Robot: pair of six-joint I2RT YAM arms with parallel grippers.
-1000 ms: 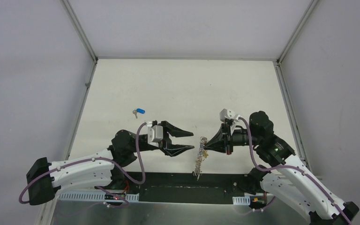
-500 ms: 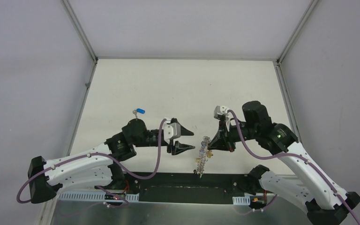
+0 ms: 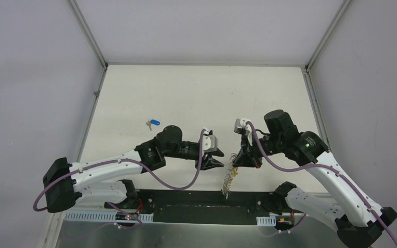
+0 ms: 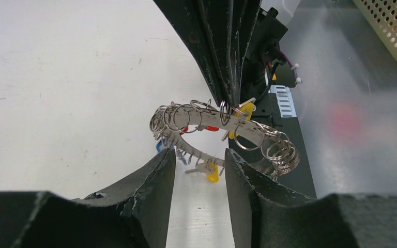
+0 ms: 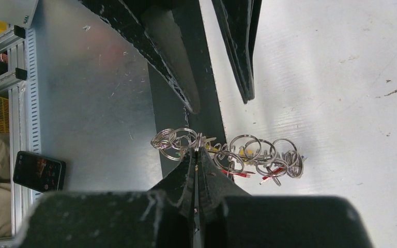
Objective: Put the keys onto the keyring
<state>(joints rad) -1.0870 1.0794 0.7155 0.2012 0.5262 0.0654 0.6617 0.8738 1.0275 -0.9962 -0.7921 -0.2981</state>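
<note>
**Keyring pinched in the air, one key loose on the table**

The pale table is nearly bare. Over its near edge the left arm and right arm reach towards each other until their tips almost meet.

The right jaws are clenched tight on the keyring. They nip it at one spot, and the rest stands out roughly level as a stiff silver loop towards the dark strip at the table's near edge. The left jaws stand parted with nothing in them, just beside the loop. In the left wrist view the loop curves right across their gap.

Several tagged keys already dangle from the loop, among them a yellow key and some with red tags. A blue key lies alone on the table, well apart from both arms and out to the left.

I think the weak point is that narrow pinch. If the left jaws close on the loop and tug, it could slide out of the right jaws and drop. They might also catch a dangling tag rather than the loop. The two sets of tips are close enough to knock together.
</note>
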